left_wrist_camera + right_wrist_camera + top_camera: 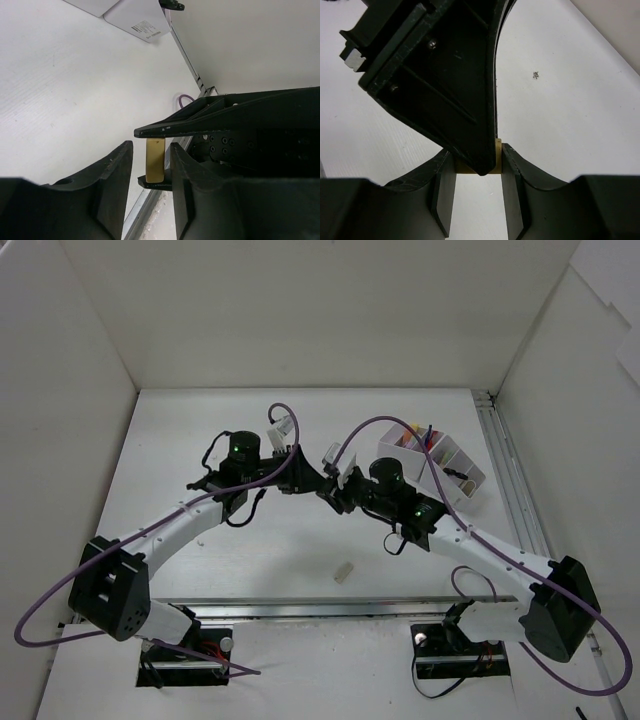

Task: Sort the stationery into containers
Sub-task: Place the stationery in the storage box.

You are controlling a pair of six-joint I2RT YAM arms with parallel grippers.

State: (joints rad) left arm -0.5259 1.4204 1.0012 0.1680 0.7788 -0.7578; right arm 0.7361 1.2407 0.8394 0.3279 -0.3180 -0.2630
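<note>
Right gripper (477, 169) clamps beige eraser (155, 160) — white tray (476, 478) holds orange, yellow markers (402, 441).

The fingers (445, 200) are black plastic, matt and faintly grainy, with a dull sheen along their edges. The eraser (155, 160) looks like tan rubber, smooth and matt. The tabletop (60, 90) is a white matt sheet with fine ribbed lines. The tray (468, 482) is thin white plastic, slightly glossy. The arm shells (190, 525) are smooth white plastic. The cable (380, 419) has a smooth purple sheath. The rail (510, 480) looks like bare metal.
</note>
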